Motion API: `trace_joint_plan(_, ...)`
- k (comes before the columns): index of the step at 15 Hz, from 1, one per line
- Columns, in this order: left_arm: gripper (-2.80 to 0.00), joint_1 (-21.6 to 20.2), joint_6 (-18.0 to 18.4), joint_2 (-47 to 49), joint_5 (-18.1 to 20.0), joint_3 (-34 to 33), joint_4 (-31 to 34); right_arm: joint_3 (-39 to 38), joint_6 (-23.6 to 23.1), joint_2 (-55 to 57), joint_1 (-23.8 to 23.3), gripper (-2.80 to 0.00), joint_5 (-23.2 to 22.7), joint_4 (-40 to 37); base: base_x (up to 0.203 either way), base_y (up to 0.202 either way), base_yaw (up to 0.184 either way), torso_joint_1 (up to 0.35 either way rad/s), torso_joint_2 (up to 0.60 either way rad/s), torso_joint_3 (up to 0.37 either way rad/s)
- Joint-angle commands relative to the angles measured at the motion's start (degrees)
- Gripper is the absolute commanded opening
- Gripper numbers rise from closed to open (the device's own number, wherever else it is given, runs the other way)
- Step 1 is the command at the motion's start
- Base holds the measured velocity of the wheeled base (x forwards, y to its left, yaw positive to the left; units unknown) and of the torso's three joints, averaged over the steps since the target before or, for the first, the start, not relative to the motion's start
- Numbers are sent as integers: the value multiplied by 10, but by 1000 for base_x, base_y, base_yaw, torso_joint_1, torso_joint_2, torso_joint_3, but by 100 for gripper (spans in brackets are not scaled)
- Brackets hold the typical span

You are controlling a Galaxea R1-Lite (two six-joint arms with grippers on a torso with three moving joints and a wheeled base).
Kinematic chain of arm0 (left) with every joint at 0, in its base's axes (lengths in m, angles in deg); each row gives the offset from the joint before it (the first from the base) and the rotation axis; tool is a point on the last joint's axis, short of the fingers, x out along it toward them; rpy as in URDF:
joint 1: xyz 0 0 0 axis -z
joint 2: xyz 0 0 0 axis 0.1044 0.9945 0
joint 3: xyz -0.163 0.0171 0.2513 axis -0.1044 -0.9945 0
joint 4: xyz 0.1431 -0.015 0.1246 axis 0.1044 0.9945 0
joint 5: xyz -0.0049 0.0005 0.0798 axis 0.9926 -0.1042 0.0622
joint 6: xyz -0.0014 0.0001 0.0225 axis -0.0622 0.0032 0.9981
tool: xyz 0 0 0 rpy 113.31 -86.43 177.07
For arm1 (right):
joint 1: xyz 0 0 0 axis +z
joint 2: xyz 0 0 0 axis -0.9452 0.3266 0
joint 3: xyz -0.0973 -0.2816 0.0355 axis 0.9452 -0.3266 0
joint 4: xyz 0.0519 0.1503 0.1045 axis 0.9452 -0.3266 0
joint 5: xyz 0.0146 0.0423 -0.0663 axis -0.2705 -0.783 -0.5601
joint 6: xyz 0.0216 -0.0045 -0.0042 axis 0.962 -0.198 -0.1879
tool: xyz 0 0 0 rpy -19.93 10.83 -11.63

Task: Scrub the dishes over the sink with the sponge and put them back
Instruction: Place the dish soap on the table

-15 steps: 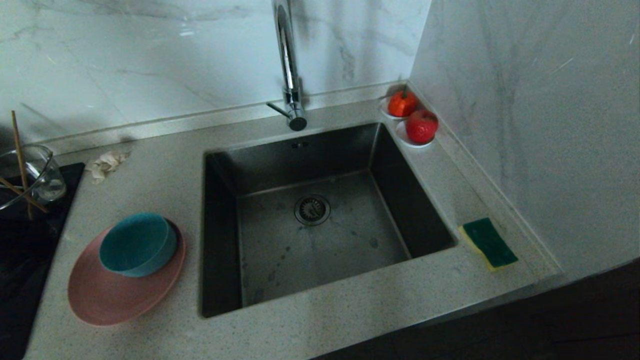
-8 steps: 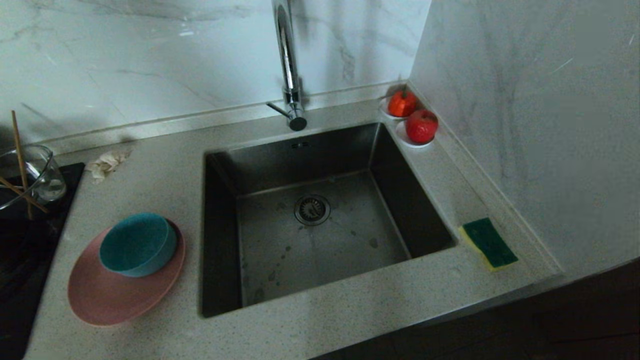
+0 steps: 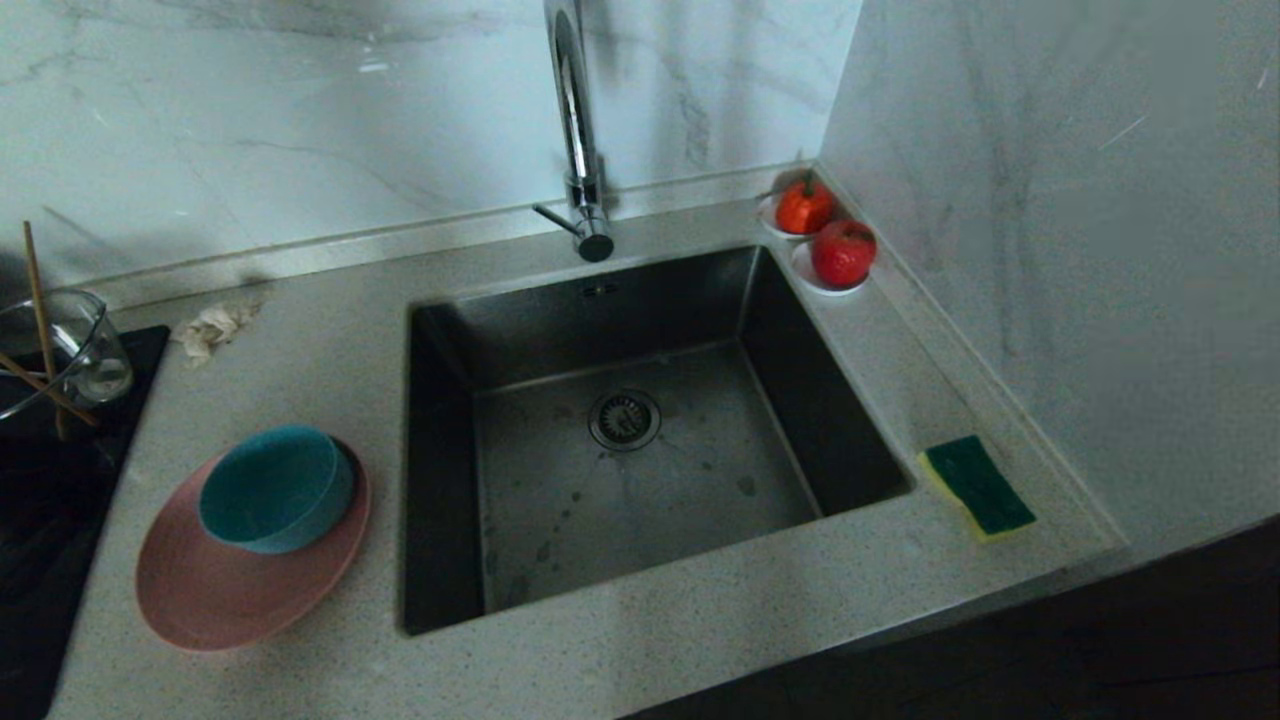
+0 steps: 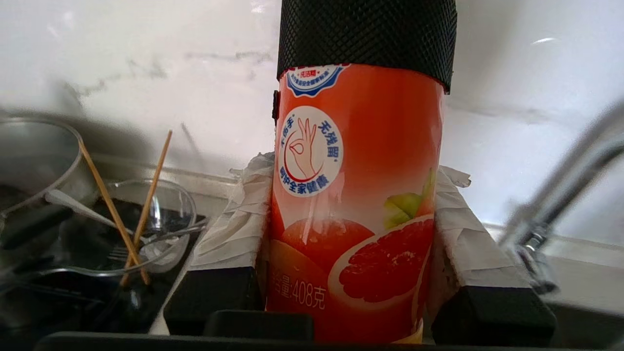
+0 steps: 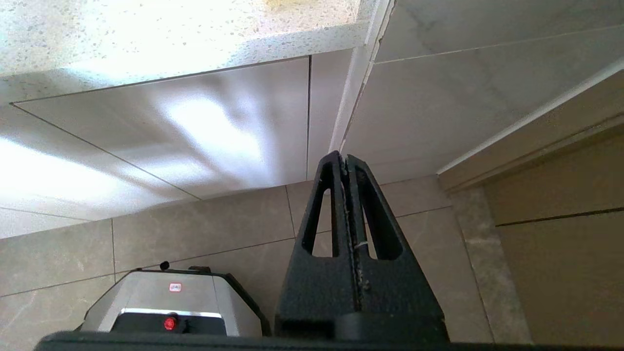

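Observation:
On the counter to the left of the sink [image 3: 700, 500], a teal-blue bowl [image 3: 275, 488] sits on a pink plate [image 3: 200, 600]. The yellow sponge [image 3: 978, 487] lies green side up on the counter at the sink's right edge. Neither arm shows in the head view. In the left wrist view my left gripper [image 4: 353, 170] is shut on an orange bottle [image 4: 360, 146] with a grapefruit label and a black textured sleeve on its far end; tape-wrapped fingers [image 4: 234, 219] press both sides. My right gripper [image 5: 343, 158] is shut on nothing and hangs higher than the counter top, past its edge, over the tiled floor.
A chrome faucet [image 3: 575, 130] rises behind the sink. Two saucers with red fruit [image 3: 843, 255] sit in the back right corner. A glass jug with chopsticks [image 3: 60, 350] stands on a black cooktop [image 3: 40, 500] at far left, and crumpled paper [image 3: 210, 328] lies nearby.

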Motion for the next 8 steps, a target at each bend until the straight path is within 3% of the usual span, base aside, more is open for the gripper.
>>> trace_joint_plan(1, -280, -6, 4, 95, -23, 15, -46, 0, 0, 0, 0, -280, 0, -1, 0, 0, 0, 0, 0, 0)
trace_joint_plan(8, -280, -134, 10, 211, -33, 31, -164, -1, 0, 0, 0, -280, 0, -1, 0, 0, 0, 0, 0, 0)
